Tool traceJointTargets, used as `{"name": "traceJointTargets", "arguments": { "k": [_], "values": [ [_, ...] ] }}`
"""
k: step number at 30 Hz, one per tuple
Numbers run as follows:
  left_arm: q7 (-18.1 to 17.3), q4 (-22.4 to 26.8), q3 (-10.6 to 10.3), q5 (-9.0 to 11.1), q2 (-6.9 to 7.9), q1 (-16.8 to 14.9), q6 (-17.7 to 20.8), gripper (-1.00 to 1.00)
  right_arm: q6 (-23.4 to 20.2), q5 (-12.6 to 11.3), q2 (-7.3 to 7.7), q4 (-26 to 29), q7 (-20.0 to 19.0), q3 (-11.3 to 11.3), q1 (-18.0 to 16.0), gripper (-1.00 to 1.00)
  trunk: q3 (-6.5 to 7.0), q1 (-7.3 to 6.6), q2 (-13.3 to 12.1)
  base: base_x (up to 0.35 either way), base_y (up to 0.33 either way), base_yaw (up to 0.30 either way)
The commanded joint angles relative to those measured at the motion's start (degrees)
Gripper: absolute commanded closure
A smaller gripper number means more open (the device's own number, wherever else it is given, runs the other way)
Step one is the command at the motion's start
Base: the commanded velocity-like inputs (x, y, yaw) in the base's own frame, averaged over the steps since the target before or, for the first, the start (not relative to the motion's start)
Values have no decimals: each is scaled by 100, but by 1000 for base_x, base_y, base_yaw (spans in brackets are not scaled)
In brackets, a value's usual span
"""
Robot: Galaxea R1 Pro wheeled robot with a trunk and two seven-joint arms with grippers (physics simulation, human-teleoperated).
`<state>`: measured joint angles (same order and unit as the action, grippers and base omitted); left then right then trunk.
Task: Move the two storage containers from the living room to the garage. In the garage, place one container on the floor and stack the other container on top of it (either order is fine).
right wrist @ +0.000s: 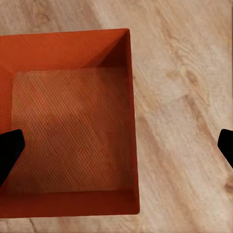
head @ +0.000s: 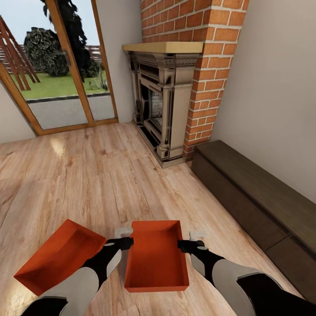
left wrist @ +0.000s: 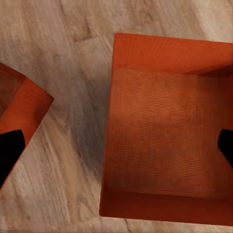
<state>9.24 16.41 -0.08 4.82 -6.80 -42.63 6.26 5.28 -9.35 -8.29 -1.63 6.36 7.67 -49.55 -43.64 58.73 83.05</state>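
Two orange bins on the living-room planks, an arm at each side of one.

Left bin (head: 59,255) sits askew (open-topped); left gripper (head: 124,242), fingers spread, meets the middle bin (head: 156,259); right gripper (head: 186,245), fingers also spread, straddles its wall.

Setting: domestic living room, shown by light wood-plank flooring (head: 109,175), brick fireplace (head: 184,74) with wooden mantel (head: 162,47), wood-framed glass doors (head: 66,79) onto a lawn, and low dark cabinet (head: 259,197) along the wall.
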Motion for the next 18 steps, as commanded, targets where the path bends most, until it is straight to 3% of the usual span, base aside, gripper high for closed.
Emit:
{"name": "traceJointTargets", "arguments": {
  "k": [1,18],
  "values": [
    [52,15,-2,57,-19,0,28,-100,57,-56,-1,-19,10,49,-9,-100,-4,0,2,0,0,0],
    [94,-254,17,103,-110,0,38,-100,120,13,-7,-13,75,51,-11,-100,-4,0,2,0,0,0]
  ]
}}
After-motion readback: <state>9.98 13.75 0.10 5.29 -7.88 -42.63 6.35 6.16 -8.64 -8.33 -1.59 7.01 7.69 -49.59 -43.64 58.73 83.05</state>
